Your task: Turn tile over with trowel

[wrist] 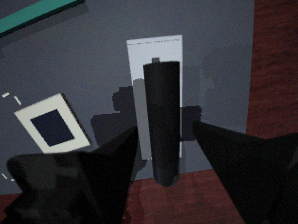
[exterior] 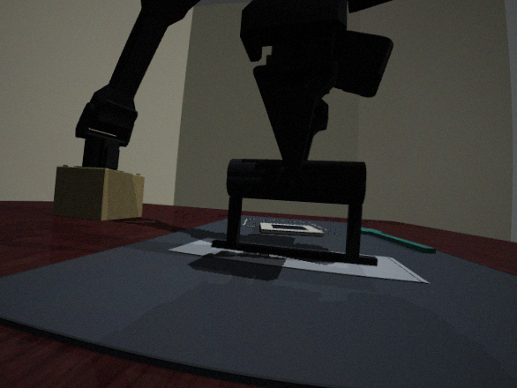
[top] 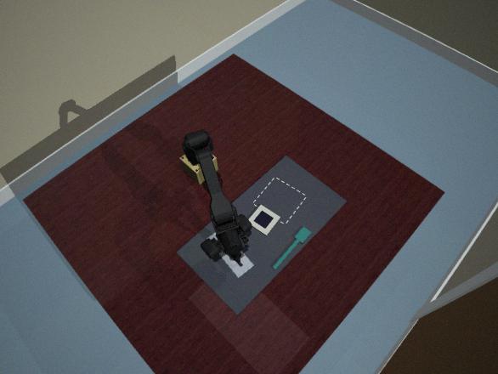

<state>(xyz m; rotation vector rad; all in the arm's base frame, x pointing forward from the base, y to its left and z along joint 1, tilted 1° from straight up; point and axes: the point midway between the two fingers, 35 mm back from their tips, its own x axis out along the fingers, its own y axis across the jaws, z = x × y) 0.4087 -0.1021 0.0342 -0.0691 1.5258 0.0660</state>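
The tile (top: 263,219) (exterior: 288,227) (wrist: 52,127) lies flat, pale with its dark square facing up. It overlaps one side of the dashed outline (top: 305,196); most of it is outside. The trowel, with a flat white blade (top: 243,269) (exterior: 370,267) (wrist: 155,47) and a raised black bar handle (exterior: 253,181) (wrist: 162,110) on two posts, rests on the mat. My gripper (top: 240,264) (exterior: 295,169) (wrist: 164,128) is open, pointing down, its fingertips on either side of the handle about its height, with gaps on both sides in the wrist view.
A teal spatula-like tool (top: 289,252) (exterior: 401,240) (wrist: 40,16) lies near the mat's edge, beyond the tile. The grey mat (top: 316,191) (exterior: 176,317) (wrist: 220,30) lies on the dark red table (top: 361,191). The arm's base is on a yellowish block (top: 195,172) (exterior: 88,194).
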